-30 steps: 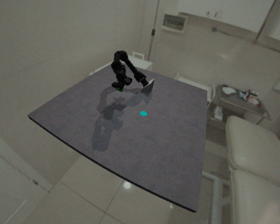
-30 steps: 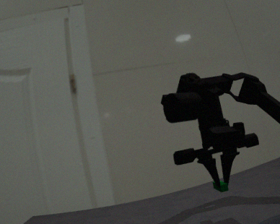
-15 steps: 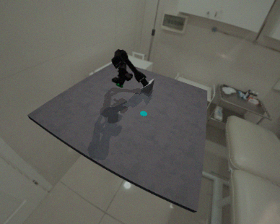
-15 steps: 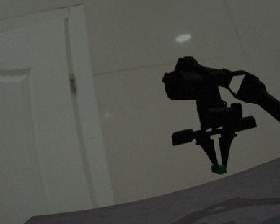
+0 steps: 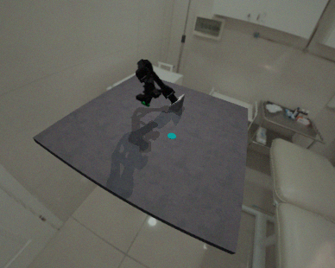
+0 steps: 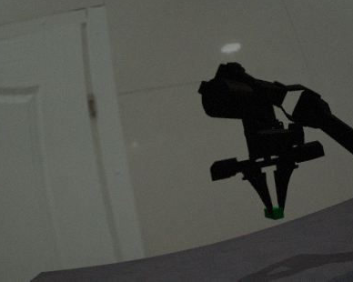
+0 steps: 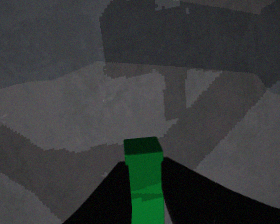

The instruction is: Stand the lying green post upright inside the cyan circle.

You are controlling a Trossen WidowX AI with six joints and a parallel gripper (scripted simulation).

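The green post (image 5: 143, 103) (image 6: 275, 214) (image 7: 146, 175) is held between the fingertips, off the table. In the exterior view it shows nearly end-on as a short block, and in the wrist view its length runs down to the bottom edge; its exact tilt is hard to tell. My gripper (image 5: 145, 103) (image 6: 276, 209) (image 7: 143, 167) is shut on the post, with one dark finger on each side. The cyan circle (image 5: 172, 136) lies flat on the table, toward the front right from the gripper in the top view. It is not visible in the other two views.
The dark grey table (image 5: 205, 175) (image 6: 170, 266) bears the arm's shadows. The arm's base stands near a pale slanted plate (image 5: 178, 104) toward the table's far side. Beyond the table's right edge are a trolley (image 5: 287, 124) and a cream padded chair (image 5: 300, 175).
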